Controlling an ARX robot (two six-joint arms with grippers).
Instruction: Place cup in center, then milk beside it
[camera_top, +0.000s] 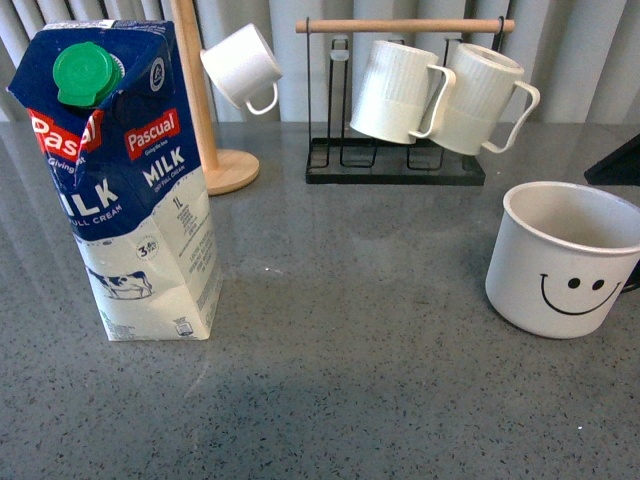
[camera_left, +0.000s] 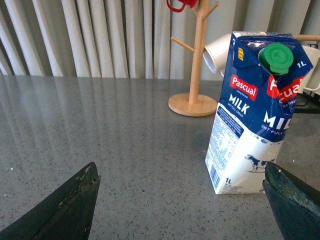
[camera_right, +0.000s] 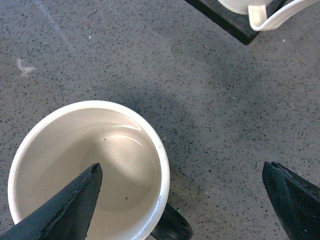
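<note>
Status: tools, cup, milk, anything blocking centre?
Left tool open, facing milk carton. Right tool open over smiley mug. Mug far right, carton left, both upright. Nothing seen between them.

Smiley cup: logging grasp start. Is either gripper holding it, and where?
Nothing is held. Right gripper open by the cup; left gripper open, clear of the milk.

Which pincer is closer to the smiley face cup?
The right one. The right pincer is open right above the cup, partly over its mouth. The left pincer is open near the milk carton, across the table from the cup.
</note>
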